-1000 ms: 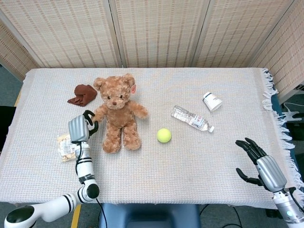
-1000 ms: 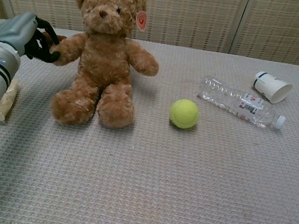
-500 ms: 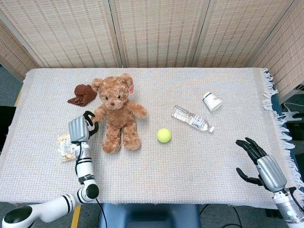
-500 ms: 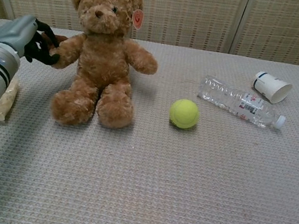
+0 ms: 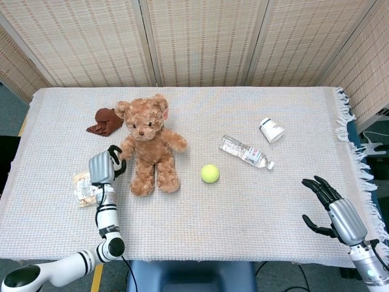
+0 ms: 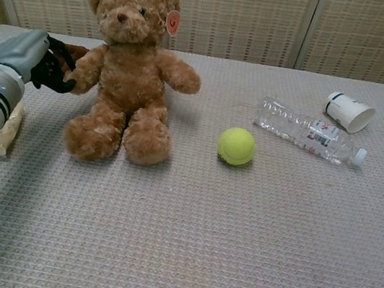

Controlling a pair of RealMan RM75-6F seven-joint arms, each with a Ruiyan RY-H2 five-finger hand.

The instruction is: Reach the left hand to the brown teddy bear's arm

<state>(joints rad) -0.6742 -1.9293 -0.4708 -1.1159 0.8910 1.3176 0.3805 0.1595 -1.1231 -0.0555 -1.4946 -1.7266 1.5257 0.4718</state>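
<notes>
**Ana:** Right hand (image 5: pixel 331 210) first, since it sits nearest, at the lower right of the head view. Its dark fingers are spread apart and hold nothing, hovering over the pale woven tablecloth (image 5: pixel 255 213).

**Ben:** And the left hand (image 5: pixel 104 165)?

**Ana:** Lower left of the frame, grey-backed. Its dark fingers (image 6: pixel 56 68) curl around the end of the teddy bear's (image 5: pixel 149 146) arm; in the chest view they are clamped on the paw at the left edge of the frame.

**Ben:** Where is the bear itself?

**Ana:** Left of centre, sitting upright with legs stretched toward the camera and a small round tag by its ear. Just beside the left hand, on its outer side, lies a snack packet (image 5: pixel 82 186) in clear wrapping with pale pieces inside; I cannot tell what they are.

**Ben:** Anything at mid-table?

**Ana:** A tennis ball (image 5: pixel 209 173), near the bear's foot but apart from it. Further right, a clear plastic bottle (image 5: pixel 245 152) lies on its side, cap on, pointing lower right. Whether any liquid is in it I cannot tell.

**Ben:** And beyond that?

**Ana:** A paper cup (image 5: pixel 271 129) tipped on its side, well right of centre; nothing shows in its mouth in the chest view. At the upper left, behind the bear, a crumpled brown cloth (image 5: pixel 106 120). Woven screens (image 5: pixel 200 39) close off the back.
</notes>
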